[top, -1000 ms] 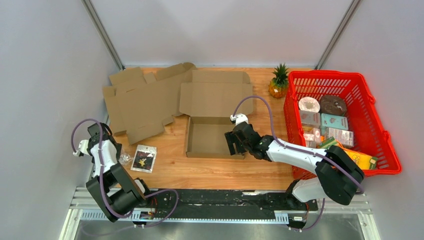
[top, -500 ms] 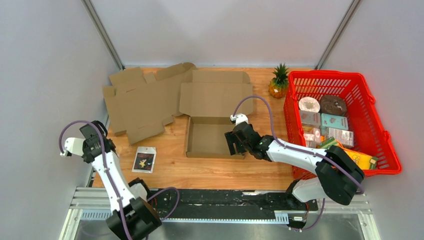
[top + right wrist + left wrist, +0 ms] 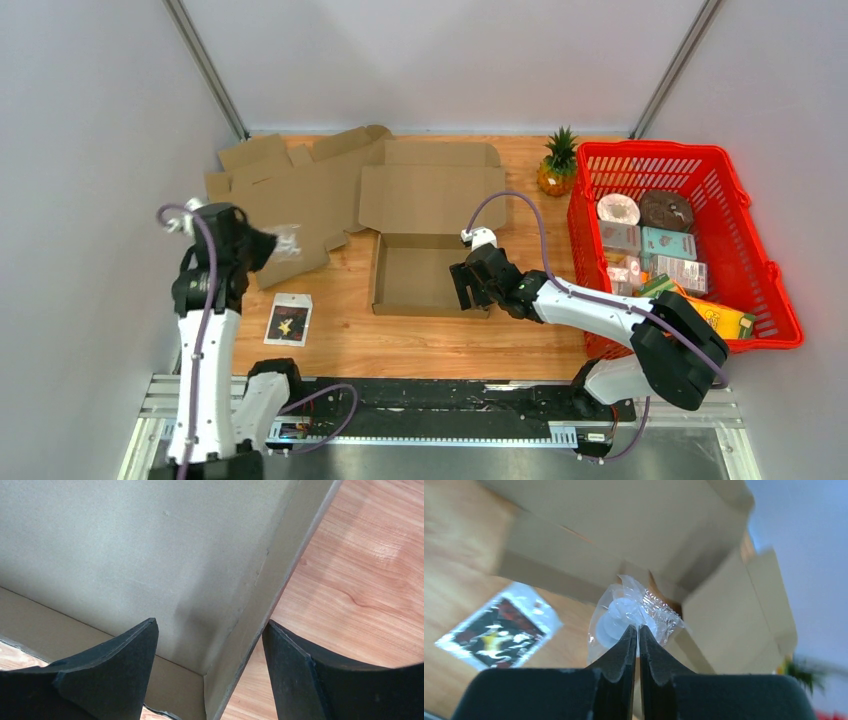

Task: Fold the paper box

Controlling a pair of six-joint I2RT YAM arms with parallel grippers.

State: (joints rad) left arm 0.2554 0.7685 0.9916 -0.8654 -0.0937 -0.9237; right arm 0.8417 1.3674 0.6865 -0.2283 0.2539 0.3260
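A brown paper box (image 3: 425,275) stands mid-table with its walls up and its lid (image 3: 432,190) open flat behind it. My right gripper (image 3: 468,284) is open and straddles the box's right wall (image 3: 260,605) near the front right corner, one finger inside, one outside. My left gripper (image 3: 268,243) is raised at the left, shut on a clear plastic packet (image 3: 631,617) with a white round thing inside; the packet (image 3: 285,241) hangs over a flat unfolded cardboard sheet (image 3: 280,205).
A black printed sachet (image 3: 287,319) lies on the wood left of the box and shows in the left wrist view (image 3: 499,632). A small pineapple (image 3: 557,165) stands at the back. A red basket (image 3: 680,240) of groceries fills the right side.
My left arm has swung up and to the right from the table's left edge, carrying the clear packet to over the flat cardboard. The right arm and the box have not moved.
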